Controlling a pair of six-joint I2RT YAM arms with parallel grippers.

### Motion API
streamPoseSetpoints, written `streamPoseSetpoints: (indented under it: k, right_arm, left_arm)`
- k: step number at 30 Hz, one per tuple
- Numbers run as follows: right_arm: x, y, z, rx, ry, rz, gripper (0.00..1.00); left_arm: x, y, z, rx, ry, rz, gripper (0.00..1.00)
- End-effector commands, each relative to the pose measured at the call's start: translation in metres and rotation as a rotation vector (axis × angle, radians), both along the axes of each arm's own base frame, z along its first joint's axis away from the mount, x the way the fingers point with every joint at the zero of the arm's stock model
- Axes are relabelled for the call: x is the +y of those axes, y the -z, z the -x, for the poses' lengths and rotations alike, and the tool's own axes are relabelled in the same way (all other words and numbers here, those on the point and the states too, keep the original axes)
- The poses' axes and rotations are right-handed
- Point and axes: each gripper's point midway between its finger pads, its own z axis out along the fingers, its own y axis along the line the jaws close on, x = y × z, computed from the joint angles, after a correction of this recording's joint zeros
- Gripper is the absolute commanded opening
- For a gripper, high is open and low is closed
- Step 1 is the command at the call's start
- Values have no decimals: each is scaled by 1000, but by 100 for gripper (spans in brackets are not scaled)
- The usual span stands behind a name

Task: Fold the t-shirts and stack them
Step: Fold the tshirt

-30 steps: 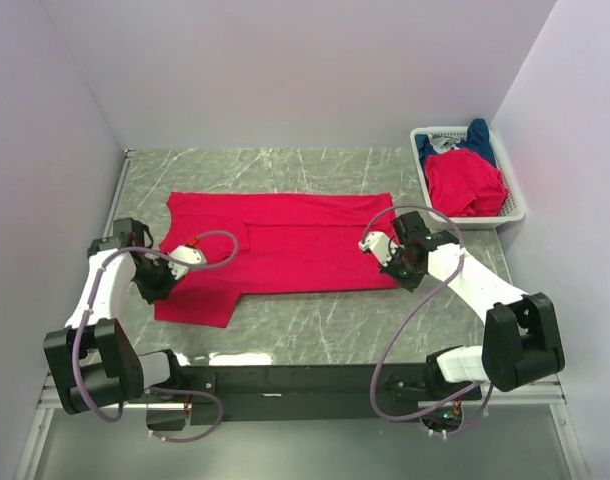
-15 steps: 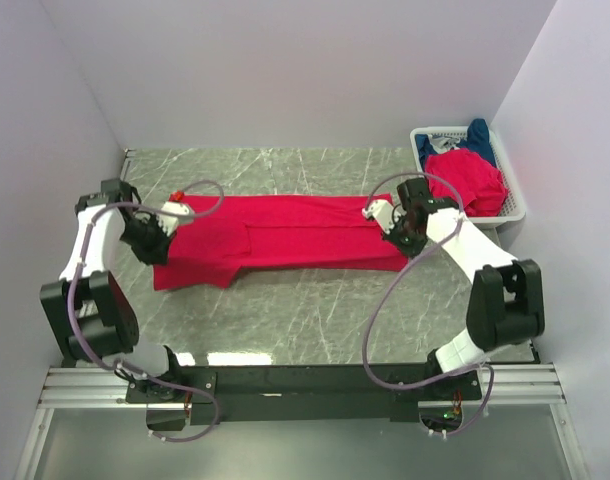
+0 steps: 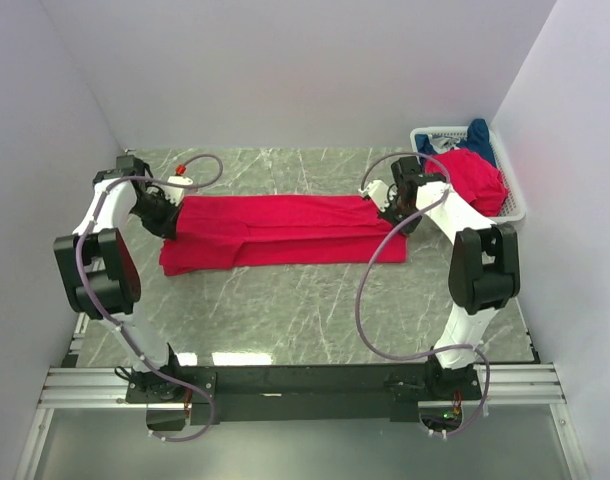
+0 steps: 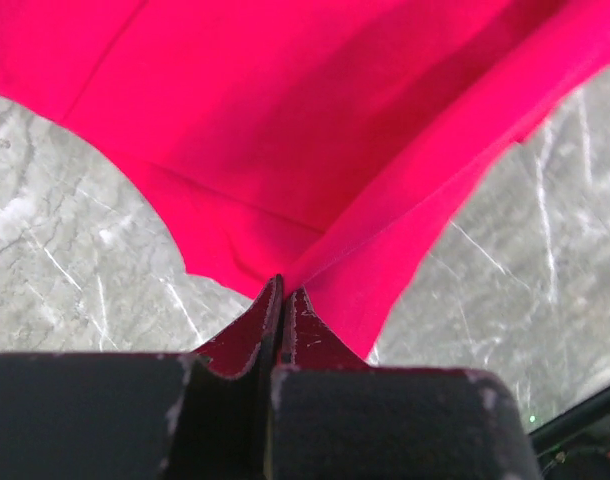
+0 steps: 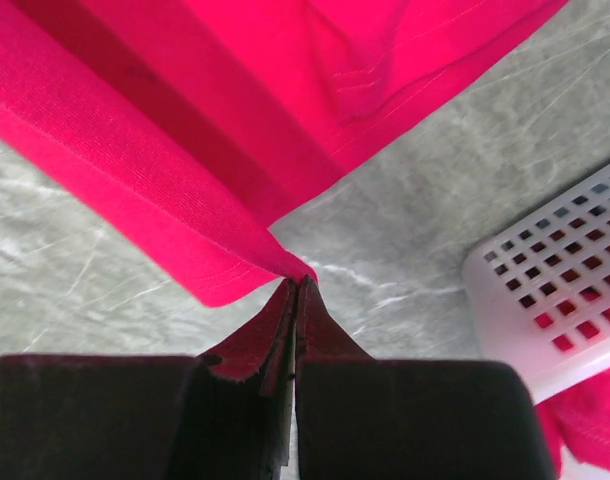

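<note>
Red t-shirt (image 3: 285,232): folded lengthwise across the table (image 3: 315,310), pinched at both ends.
Handling: light, limp cloth, likely to sag; hems and corners give the surest hold.
Left gripper (image 4: 282,298): clenched on its edge.
Right gripper (image 5: 296,288): clenched on a hem corner.

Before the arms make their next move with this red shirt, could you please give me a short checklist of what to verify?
1. Grip of left claw on the red t-shirt: ok, shut on cloth.
2. Grip of right claw on its other end: ok, shut on cloth.
3. Shirt folded lengthwise on the table: ok.
4. Near-left sleeve tucked in: ok.
5. Gap between right claw and basket: ok, apart.
</note>
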Motion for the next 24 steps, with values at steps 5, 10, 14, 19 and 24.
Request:
streamPoseSetpoints:
  k: [5, 10, 14, 19, 24]
  right_arm:
    - [-16, 1, -25, -28, 10, 79, 0]
    - [-14, 6, -35, -19, 16, 72, 0]
    - [-13, 8, -39, -19, 15, 79, 0]
    - [-14, 12, -40, -14, 17, 81, 0]
    - [-14, 16, -39, -7, 20, 81, 0]
  left_arm:
    - [12, -9, -40, -83, -88, -50, 1]
    - [8, -3, -48, -75, -83, -64, 1]
    - [5, 2, -54, -77, -78, -80, 1]
    - [-1, 3, -62, -85, -64, -100, 1]
    - [-6, 8, -67, -82, -51, -118, 1]
